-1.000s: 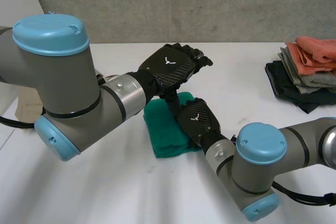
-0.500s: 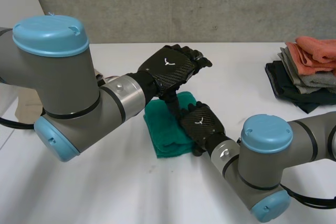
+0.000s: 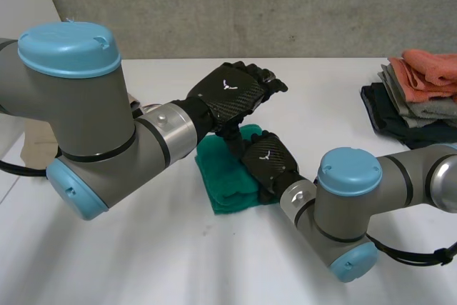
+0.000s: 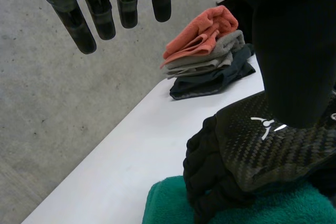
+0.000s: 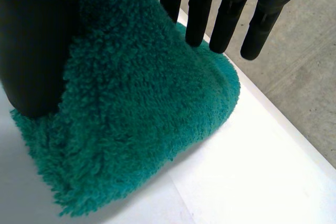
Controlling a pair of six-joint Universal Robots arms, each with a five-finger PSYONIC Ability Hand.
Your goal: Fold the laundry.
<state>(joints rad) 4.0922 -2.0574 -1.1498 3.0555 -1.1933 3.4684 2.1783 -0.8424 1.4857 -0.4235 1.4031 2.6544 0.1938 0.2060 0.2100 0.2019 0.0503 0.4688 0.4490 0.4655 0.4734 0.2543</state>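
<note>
A folded green towel (image 3: pixel 223 176) lies on the white table (image 3: pixel 143 262) between the arms. My right hand (image 3: pixel 268 164) rests on the towel's right side. In the right wrist view its fingers (image 5: pixel 199 9) reach straight out over the fluffy towel (image 5: pixel 131 103), with the thumb beside them and nothing gripped. My left hand (image 3: pixel 232 93) hovers just above the towel's far end, open. The left wrist view has its straight fingers (image 4: pixel 100 9) in the air above my right hand (image 4: pixel 262 150) and the towel (image 4: pixel 168 203).
A stack of folded clothes (image 3: pixel 421 94), orange on top over grey and dark pieces, sits at the table's far right. A beige cloth (image 3: pixel 39 141) lies at the left edge behind my left arm. A concrete wall runs along the back.
The right hand's fingers have straightened out over the towel. Its arm shifted slightly right and back again. The left hand has stayed where it was.
</note>
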